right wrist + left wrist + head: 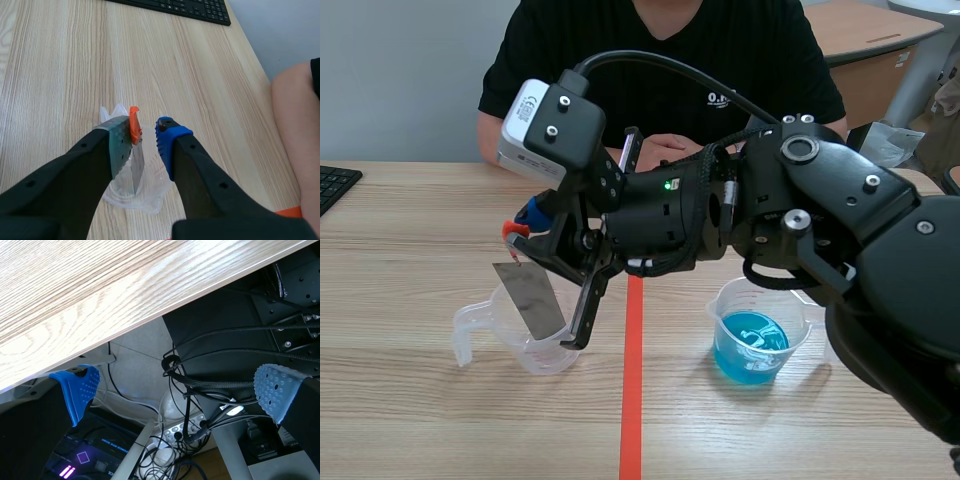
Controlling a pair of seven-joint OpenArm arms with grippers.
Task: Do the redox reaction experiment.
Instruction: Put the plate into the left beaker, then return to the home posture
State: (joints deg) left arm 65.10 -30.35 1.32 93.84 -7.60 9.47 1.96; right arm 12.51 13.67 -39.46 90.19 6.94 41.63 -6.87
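Above clear beaker (548, 357): right hand (145, 129), arm stretched across orange-red line (632, 400).

A person in a black shirt (660, 60) sits across the wooden table (400, 250), forearms at its far edge. A black keyboard (334, 186) lies far off to the left. Below the table's edge, a white power strip (176, 432) lies among tangled black cables (210, 385).
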